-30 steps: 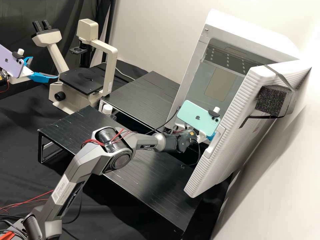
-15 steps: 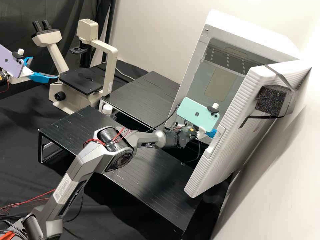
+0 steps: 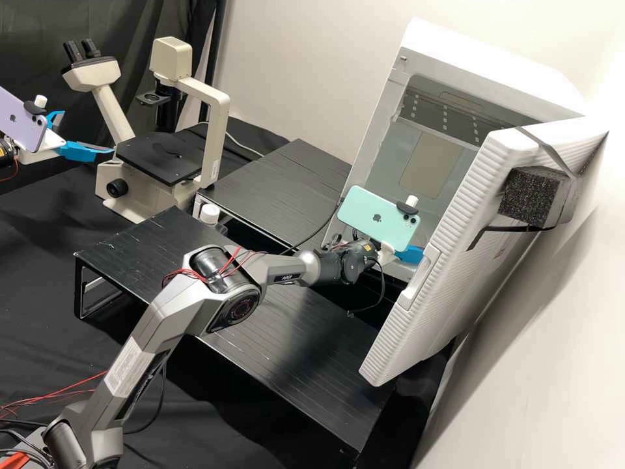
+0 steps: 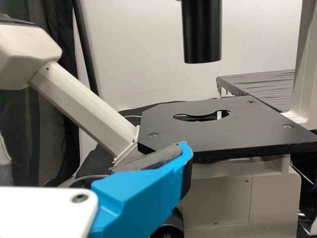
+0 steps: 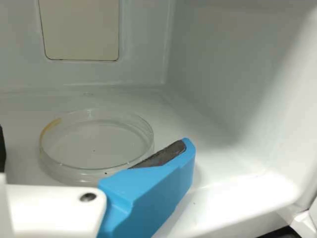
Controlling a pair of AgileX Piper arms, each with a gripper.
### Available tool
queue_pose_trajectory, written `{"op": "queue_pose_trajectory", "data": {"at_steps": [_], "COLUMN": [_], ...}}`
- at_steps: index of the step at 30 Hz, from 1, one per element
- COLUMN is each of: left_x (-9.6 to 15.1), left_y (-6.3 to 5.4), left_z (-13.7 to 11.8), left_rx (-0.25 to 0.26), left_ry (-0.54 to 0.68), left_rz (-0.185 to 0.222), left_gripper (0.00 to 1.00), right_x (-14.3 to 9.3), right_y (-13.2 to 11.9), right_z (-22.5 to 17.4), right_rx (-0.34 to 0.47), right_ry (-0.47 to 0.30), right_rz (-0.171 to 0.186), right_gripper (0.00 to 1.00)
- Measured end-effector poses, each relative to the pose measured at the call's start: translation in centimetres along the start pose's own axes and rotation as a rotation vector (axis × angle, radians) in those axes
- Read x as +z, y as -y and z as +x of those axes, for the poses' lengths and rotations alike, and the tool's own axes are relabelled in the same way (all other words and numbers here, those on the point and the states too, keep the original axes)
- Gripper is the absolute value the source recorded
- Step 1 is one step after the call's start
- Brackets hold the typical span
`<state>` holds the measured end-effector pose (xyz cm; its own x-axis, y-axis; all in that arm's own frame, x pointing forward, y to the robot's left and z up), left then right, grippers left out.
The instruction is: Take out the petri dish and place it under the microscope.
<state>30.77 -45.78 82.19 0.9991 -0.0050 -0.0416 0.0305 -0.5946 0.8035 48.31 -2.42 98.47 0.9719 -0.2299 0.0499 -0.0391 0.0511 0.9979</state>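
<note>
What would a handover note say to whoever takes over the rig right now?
Left gripper: open, holding nothing, beside the microscope.
Right gripper: open, in the white box at the dish, not gripping it.
Dish: on the floor of the box.
Stage: the microscope's black plate, with the dish not yet on it.
Done: box door open.
Left: grip the dish, take it out, set it on the stage under the microscope.
</note>
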Motion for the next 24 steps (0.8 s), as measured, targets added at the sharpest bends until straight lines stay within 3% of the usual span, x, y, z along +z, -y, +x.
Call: {"op": "queue_pose_trajectory", "data": {"at_steps": [4,5,24], "left_x": [0.00,0.00,0.00], "left_y": [0.00,0.00,0.00], "left_z": [0.00,0.00,0.00], "left_rx": [0.000,0.000,0.000], "left_ry": [0.000,0.000,0.000], "left_rz": [0.000,0.000,0.000], "left_gripper": [1.00,1.00,1.00], "right_x": [-0.18,-0.18,0.39], "right_y": [0.15,0.15,0.91], "right_z": [0.03,0.03,0.53], "right_rx": [-0.003,-0.003,-0.016], "right_ry": [-0.004,-0.004,-0.011], "right_rz": [-0.001,-0.001,0.018], "right_gripper": [1.00,0.00,0.00]}}
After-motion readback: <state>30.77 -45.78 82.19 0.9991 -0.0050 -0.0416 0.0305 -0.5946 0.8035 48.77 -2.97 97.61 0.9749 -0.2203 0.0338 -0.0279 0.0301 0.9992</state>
